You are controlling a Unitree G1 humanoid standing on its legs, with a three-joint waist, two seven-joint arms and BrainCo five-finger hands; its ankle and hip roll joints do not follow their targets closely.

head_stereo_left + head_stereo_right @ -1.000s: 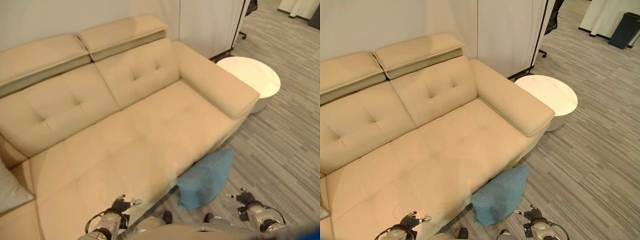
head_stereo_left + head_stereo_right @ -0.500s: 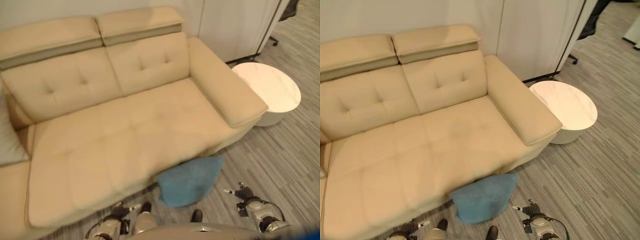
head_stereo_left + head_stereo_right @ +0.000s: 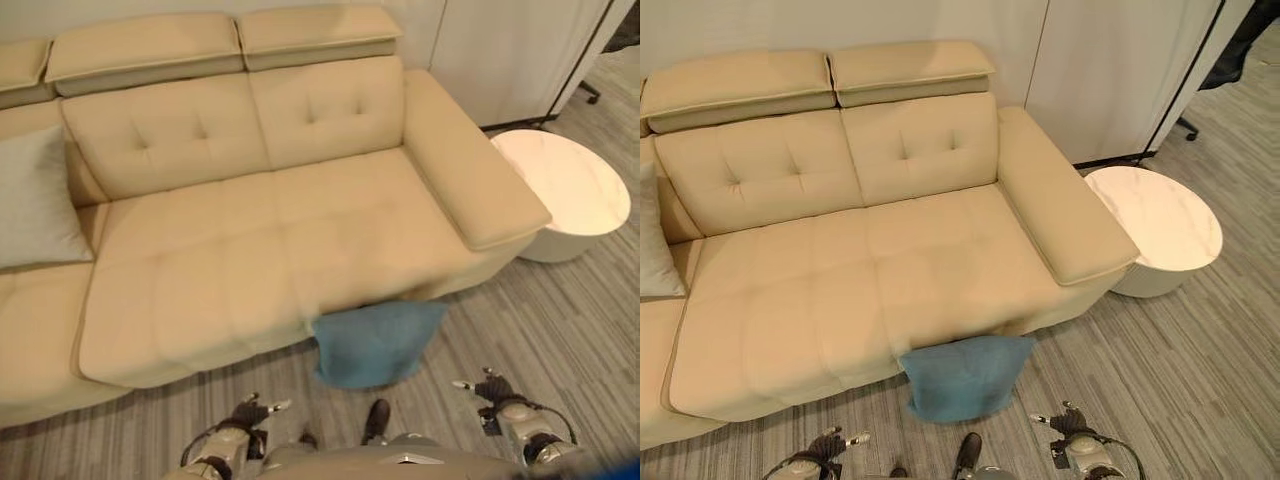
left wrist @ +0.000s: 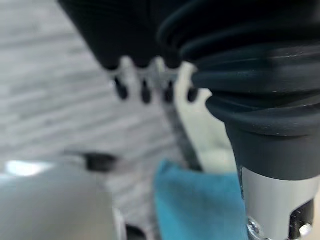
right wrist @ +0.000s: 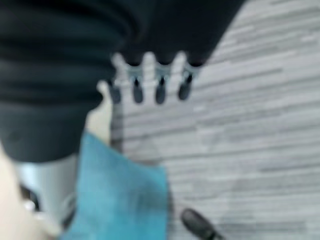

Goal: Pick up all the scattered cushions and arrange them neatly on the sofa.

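Blue cushion [image 3: 372, 343] against sofa [image 3: 260, 250] front; both hands [image 3: 245, 413] [image 3: 489, 389] released, empty.

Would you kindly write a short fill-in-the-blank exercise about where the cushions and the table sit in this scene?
1. The blue cushion lies on the ____, against the front of the beige sofa.
2. The grey cushion leans upright on the sofa's ____ end.
3. The round white side table stands beside the sofa's ____ armrest.
4. The left hand and right hand both hold ____.

Missing words: floor; left; right; nothing
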